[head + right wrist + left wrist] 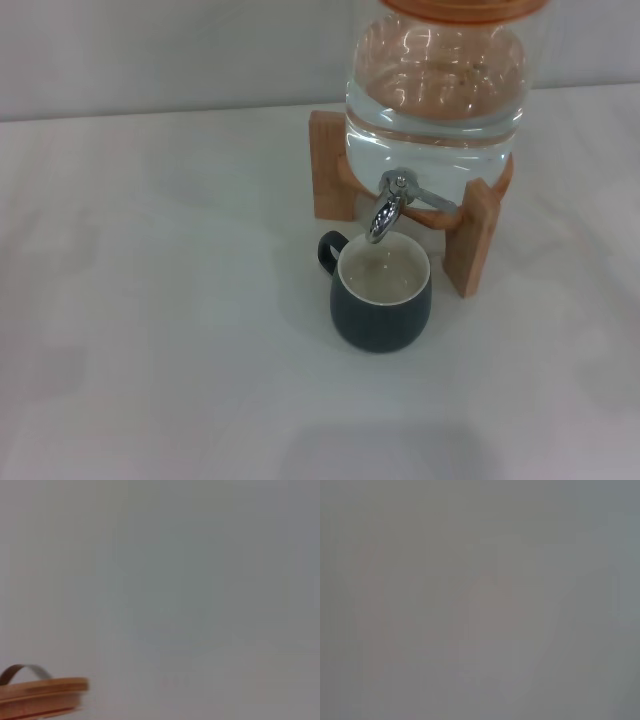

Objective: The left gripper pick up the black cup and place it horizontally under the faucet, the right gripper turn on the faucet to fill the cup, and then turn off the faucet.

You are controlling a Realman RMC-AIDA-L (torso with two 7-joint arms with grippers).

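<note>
The black cup [381, 296] stands upright on the white table, directly below the spout of the faucet [388, 205]. Its cream inside holds some water, and its loop handle points to the back left. The chrome faucet sticks out of the clear water jar [436, 85], which rests on a wooden stand [472, 238]. No stream of water shows between spout and cup. Neither gripper appears in any view. The left wrist view shows only a plain grey surface. In the right wrist view only the jar's wooden lid [42, 693] with a dark handle shows at a corner.
The white table [150, 300] stretches wide to the left and in front of the cup. A pale wall [150, 50] runs along the back. The wooden stand's right leg stands close beside the cup.
</note>
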